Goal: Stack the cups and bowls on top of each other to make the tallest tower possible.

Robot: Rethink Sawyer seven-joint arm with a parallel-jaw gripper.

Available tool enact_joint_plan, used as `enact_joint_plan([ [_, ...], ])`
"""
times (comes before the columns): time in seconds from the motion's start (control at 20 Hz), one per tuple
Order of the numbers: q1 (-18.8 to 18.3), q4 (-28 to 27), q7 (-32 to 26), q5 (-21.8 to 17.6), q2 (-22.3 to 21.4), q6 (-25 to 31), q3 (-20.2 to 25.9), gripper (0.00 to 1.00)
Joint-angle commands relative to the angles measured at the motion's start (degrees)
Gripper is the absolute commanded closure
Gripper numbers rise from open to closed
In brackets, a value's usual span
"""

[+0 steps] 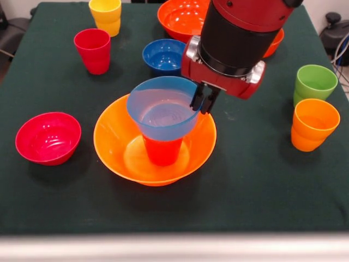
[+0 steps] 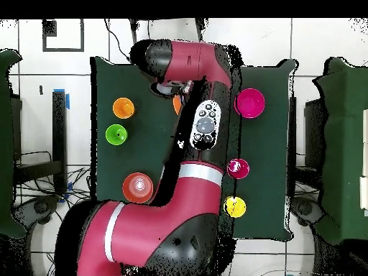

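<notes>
Tower: the tower (image 1: 158,136) stood near the middle of the green table (image 1: 262,180); a large orange bowl (image 1: 117,147) at the base, a red-orange cup (image 1: 162,150) standing in it, and a light blue bowl (image 1: 161,109) resting upright on the cup's top.
Surroundings, left of front view: a magenta bowl (image 1: 48,137) sat well apart from the tower; a crimson cup (image 1: 93,50) and a yellow cup (image 1: 106,16) stood farther back.
Surroundings, behind the tower: a dark blue bowl (image 1: 163,55) sat just behind the light blue one; a red-orange bowl (image 1: 182,17) lay beyond it, partly hidden by the arm.
Surroundings, right of front view: a green cup (image 1: 314,83) and an orange cup (image 1: 313,124) stood close together, well clear of the tower.
In the way: the arm's wrist covered part of the red-orange bowl, and in the overhead view the arm (image 2: 194,144) hid almost the whole tower.
Writing: none readable; the overhead view showed only a grey button pad on the arm.
Arm pose: the red and black arm came down from above, its wrist just behind and right of the light blue bowl.
Gripper: the gripper (image 1: 203,99) pointed down at the light blue bowl's right rim, its dark fingers close together there; whether they pinched the rim could not be told.
</notes>
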Motion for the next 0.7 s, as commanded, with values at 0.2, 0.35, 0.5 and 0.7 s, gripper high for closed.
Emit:
enact_joint_plan([
  [0.2, 0.4, -0.1, 10.4, 1.3, -0.1, 5.6, 1.0, 1.0],
  [0.35, 0.2, 1.3, 8.8, 1.2, -1.0, 5.2, 0.7, 1.0],
  [0.5, 0.2, 2.1, 8.6, 1.5, -1.1, 4.6, 0.6, 1.0],
  [0.7, 0.0, 1.1, 8.4, 1.8, -0.7, 5.1, 0.5, 1.0],
])
